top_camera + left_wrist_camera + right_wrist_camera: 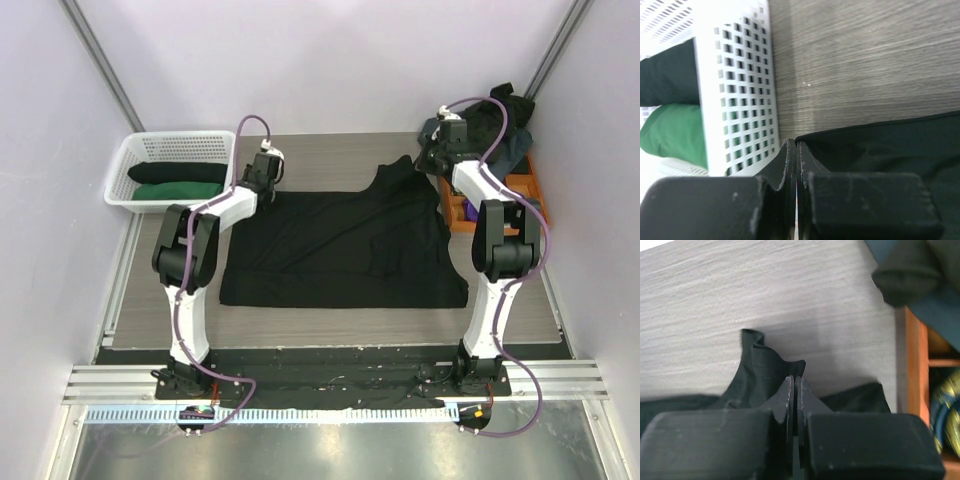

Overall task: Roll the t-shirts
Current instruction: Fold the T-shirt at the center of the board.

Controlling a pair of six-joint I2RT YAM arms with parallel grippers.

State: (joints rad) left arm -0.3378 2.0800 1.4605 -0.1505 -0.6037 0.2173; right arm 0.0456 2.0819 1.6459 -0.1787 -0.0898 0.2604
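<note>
A black t-shirt (pixel 340 250) lies spread flat on the wooden table. My left gripper (pixel 262 178) is at its far left corner. In the left wrist view the jaws (pixel 794 144) are pressed together right on the corner of the shirt (pixel 880 145), whose hem runs off taut to the right. My right gripper (pixel 436 152) is at the shirt's far right part. In the right wrist view it (pixel 794 380) is shut, with a bunched fold of the shirt (pixel 760 375) standing up at its tips.
A white lattice basket (pixel 150 140) at the far left holds a rolled black shirt (pixel 175 172) and a rolled green one (pixel 175 190); it sits close to the left gripper (pixel 735 75). An orange tray (pixel 525 180) at the far right carries a pile of dark shirts (pixel 500 125).
</note>
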